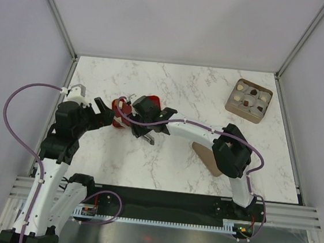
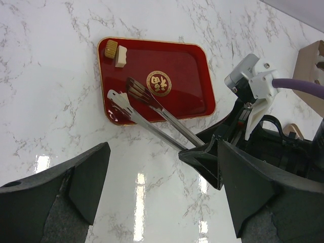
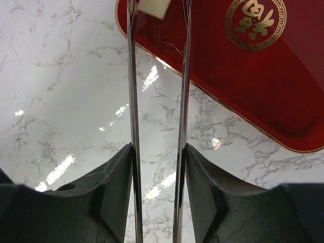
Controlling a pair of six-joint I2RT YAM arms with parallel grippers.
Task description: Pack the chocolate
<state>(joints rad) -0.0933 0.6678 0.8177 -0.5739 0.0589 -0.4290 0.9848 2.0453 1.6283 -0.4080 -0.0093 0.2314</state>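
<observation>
Item: chocolate, partly packed by the look of it. Cream and dark pieces sit in the brown box at the upper right of the overhead view. On the red tray, left of centre on the table, a tan piece and a cream piece lie side by side in the tray's upper-left corner. One white piece shows at the top edge of the right wrist view. Right gripper: jaws clenched on metal tongs. Their long axis runs straight up that frame, with the white piece between the two blades near their tips. Left gripper: jaws released, holding nothing, near the tray. Judgement: the right arm is nearer; the box lies well apart, far to the right.
</observation>
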